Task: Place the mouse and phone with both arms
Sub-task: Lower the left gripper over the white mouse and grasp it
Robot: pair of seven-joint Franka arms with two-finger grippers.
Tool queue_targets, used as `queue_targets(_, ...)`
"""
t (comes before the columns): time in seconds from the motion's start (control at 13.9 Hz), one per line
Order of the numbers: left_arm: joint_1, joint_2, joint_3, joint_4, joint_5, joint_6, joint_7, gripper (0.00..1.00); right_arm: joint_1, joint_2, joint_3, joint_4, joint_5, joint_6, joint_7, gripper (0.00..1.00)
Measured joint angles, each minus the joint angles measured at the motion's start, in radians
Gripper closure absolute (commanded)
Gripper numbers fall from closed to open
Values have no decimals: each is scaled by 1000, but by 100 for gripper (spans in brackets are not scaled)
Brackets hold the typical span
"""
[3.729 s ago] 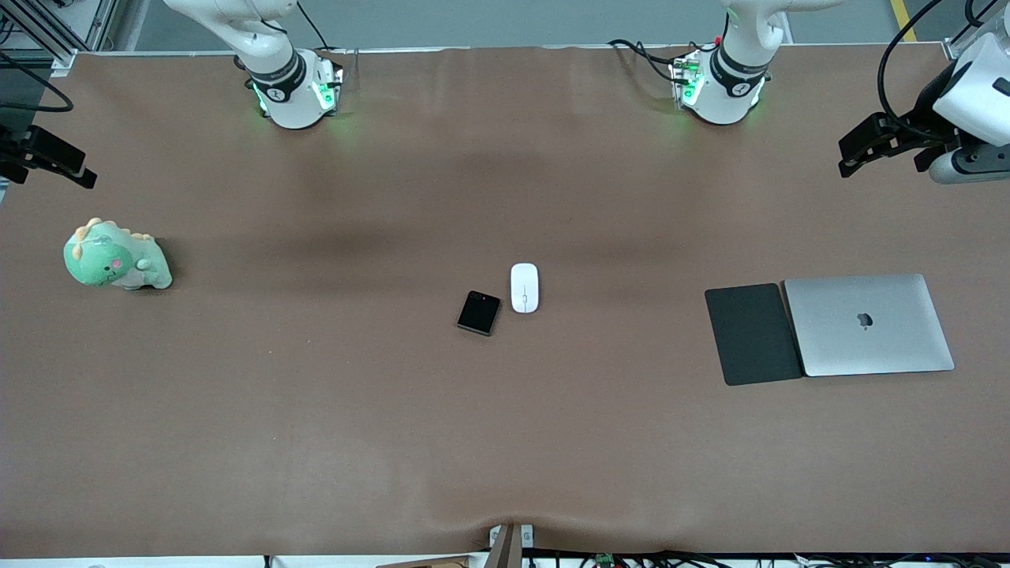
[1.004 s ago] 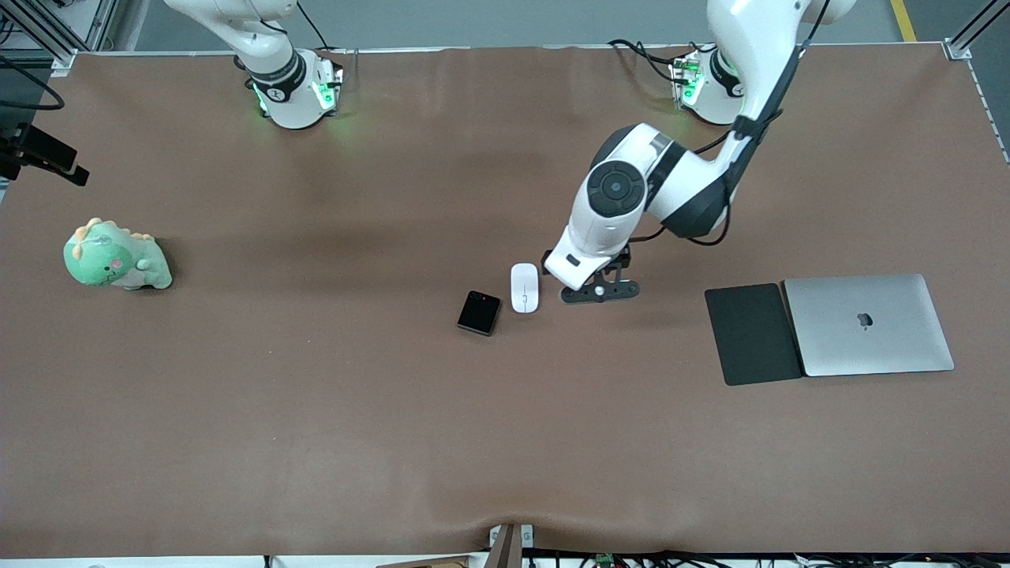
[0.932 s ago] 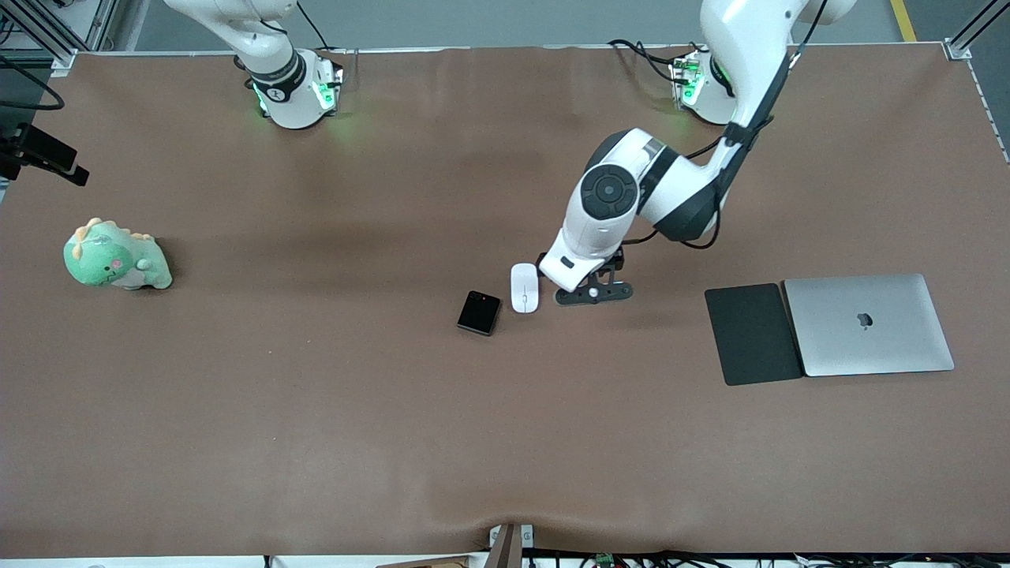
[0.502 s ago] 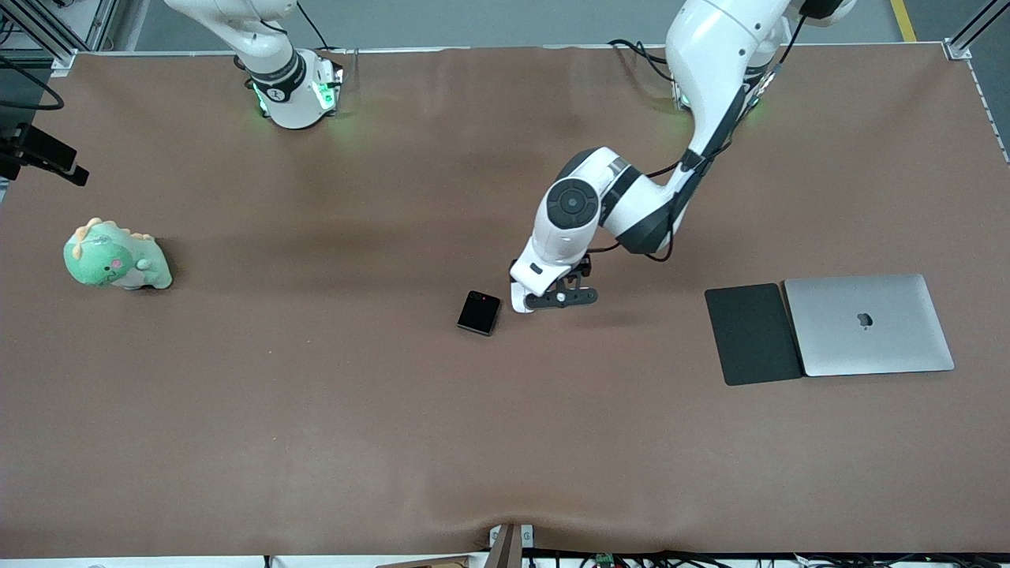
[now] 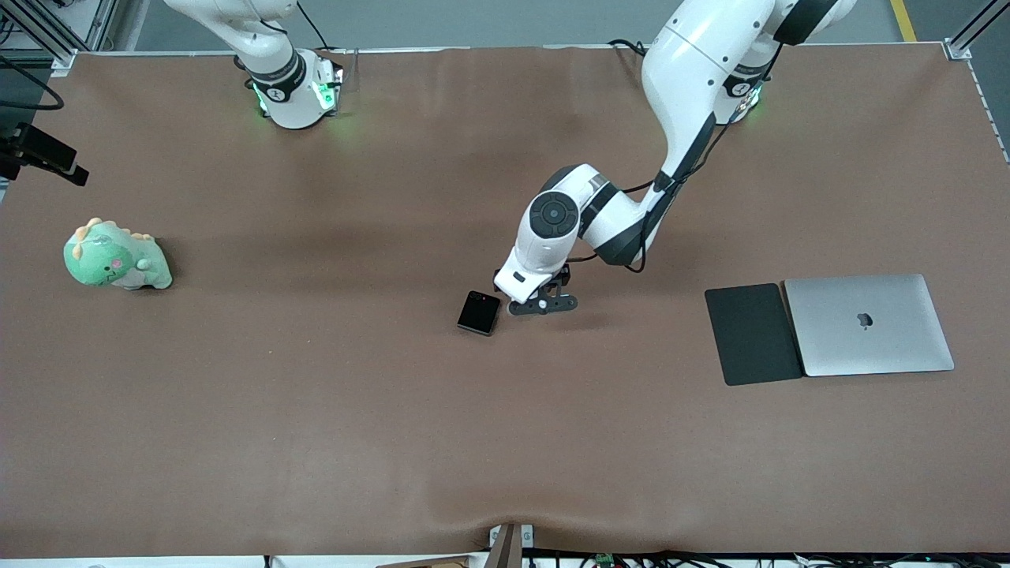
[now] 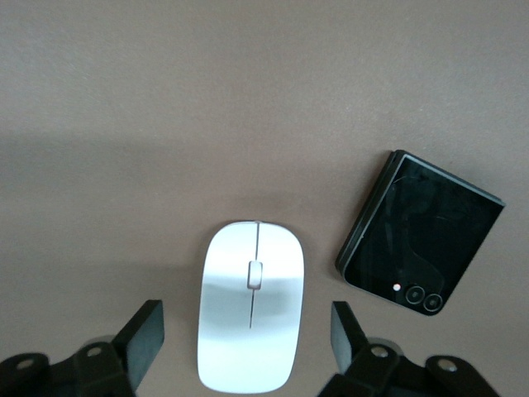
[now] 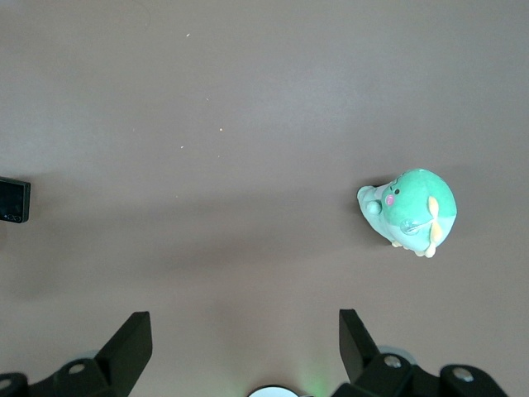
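Left arm point(image 5: 552, 237) hides the mouse point(image 6: 250, 318) from the front camera.

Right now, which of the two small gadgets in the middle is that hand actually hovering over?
The white mouse: it lies between the left hand's open fingers. The black phone lies beside it, outside them, toward the right arm's end.

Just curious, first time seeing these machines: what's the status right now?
Left gripper over the mouse, jaws open astride it. Right gripper open, waiting near the toy. Phone beside the mouse, untouched.
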Motion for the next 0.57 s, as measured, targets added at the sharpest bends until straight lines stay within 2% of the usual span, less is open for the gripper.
queue_targets(0.57,-18,40,0,3,37,6,-18,14,0,1,2,0,0,0,0,0)
